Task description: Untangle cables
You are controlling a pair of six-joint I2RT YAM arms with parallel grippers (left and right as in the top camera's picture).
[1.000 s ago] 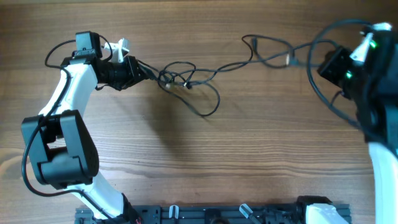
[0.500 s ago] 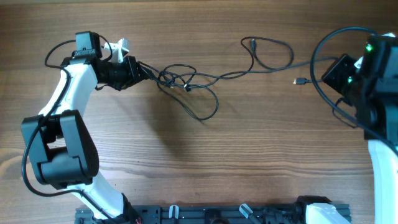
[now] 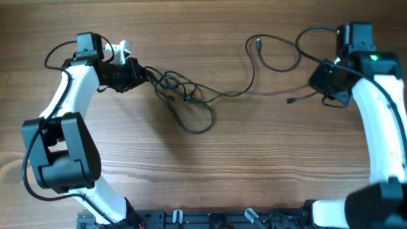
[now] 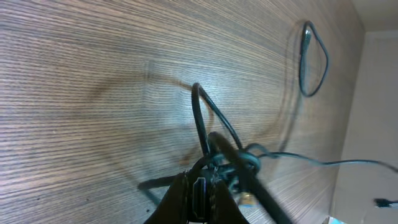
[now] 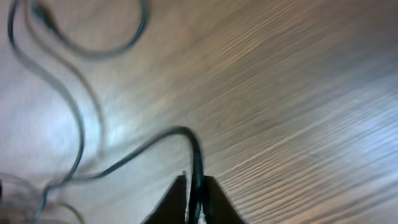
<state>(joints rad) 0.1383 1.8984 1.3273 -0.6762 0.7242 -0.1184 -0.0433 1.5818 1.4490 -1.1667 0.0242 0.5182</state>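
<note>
Knot of cables (image 3: pixel 170 83) sat pinched tight in left gripper (image 4: pixel 199 186); right gripper (image 5: pixel 194 194) jaws stood narrow, letting go of one strand.

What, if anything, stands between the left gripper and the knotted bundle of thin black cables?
Nothing visible does. The left gripper is shut directly on the knotted bundle of thin black cables, with only bare wooden table around them.

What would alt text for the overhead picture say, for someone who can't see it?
Seen from above, two white-and-black robot arms handle a tangle of thin black cables over a wooden table. The left gripper pinches the knotted end, and the right gripper has a strand between its fingers, with loose loops lying on the wood between them.
</note>
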